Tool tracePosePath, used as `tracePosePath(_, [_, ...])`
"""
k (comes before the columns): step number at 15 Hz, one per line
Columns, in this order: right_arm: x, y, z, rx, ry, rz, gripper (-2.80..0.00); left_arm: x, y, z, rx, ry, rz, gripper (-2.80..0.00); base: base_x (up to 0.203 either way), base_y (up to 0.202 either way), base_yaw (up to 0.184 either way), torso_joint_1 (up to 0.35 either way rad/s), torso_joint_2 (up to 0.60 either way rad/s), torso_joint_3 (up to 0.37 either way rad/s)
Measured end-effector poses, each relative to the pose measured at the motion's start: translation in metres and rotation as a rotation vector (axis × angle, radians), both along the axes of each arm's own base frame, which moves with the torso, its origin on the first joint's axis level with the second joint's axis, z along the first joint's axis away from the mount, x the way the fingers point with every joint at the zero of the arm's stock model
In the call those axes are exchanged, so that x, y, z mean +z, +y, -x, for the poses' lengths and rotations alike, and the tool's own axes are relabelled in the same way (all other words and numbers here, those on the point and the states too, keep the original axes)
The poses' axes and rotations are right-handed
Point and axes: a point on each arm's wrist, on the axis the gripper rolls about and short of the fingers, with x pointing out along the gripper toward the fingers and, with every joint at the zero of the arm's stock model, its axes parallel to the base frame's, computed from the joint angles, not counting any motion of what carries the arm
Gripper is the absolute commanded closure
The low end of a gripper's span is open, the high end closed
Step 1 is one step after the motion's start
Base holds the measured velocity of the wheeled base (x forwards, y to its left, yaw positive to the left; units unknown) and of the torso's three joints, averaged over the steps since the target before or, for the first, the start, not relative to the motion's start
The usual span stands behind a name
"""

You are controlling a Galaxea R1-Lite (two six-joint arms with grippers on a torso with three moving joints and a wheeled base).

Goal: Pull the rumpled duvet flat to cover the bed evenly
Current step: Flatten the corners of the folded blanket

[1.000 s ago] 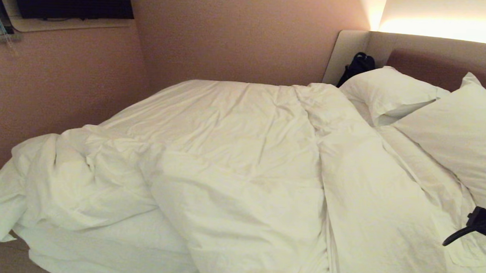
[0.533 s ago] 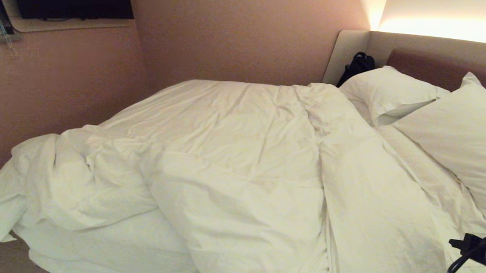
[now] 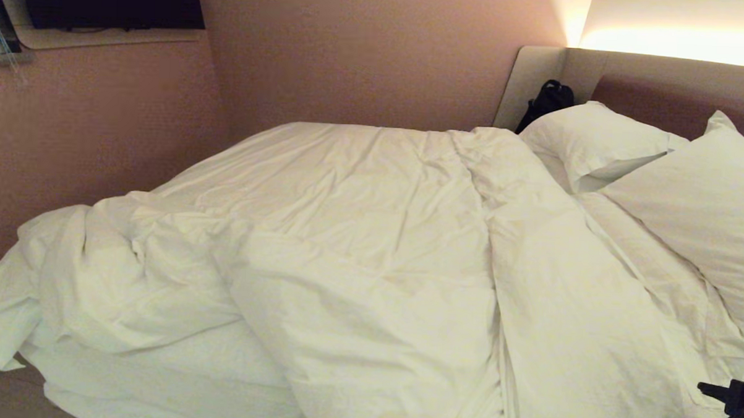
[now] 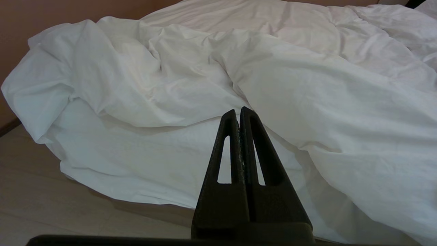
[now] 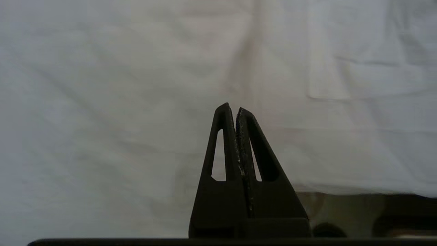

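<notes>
The duvet (image 3: 358, 245) is lying rumpled across the bed (image 3: 156, 375), bunching into a thick heap at the foot end on the left of the head view and draping over the near edge. A long fold is running up the middle toward the far wall, and right of it the cover is sitting flatter. A strip of white sheet is showing under the heap at the near left corner. 2 pillows (image 3: 603, 143) are leaning at the head end, apart from the duvet's top edge, with a black bag (image 3: 546, 100) sitting in the corner behind them, against the headboard.

The right gripper (image 5: 235, 109) is hanging over white bedding at the near right side of the bed, its 2 fingers pressed together, pinching nothing. In the head view only a bit of that arm and a black cable (image 3: 733, 401) are peeking in at the lower right corner.

The left gripper (image 4: 238, 111) is sitting low by the near left side of the bed, off the fabric, pointing at the heaped duvet, fingers pressed together and holding nothing. Pale floor (image 4: 51, 201) is showing below the hanging bedding.
</notes>
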Motion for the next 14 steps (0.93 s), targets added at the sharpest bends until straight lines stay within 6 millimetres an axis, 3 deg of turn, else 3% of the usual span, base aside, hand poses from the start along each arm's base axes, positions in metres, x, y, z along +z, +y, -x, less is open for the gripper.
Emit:
tracePosePath(7, [-0.031,-0.009,0.007,0.077,0.053,0.069,0.00,0.000,0.000,0.000,0.000,0.000,0.000,0.00,0.000,0.000,0.000,0.000,0.00,0.000])
tracePosePath(8, [-0.034,-0.009,0.008,0.091,0.059,0.080,-2.80,0.000,0.000,0.000,0.000,0.000,0.000,0.00,0.000,0.000,0.000,0.000,0.00,0.000])
tracePosePath(14, [-0.043,-0.002,0.017,0.173,0.067,0.114,-2.80,0.000,0.000,0.000,0.000,0.000,0.001,0.00,0.000,0.000,0.000,0.000,0.00,0.000])
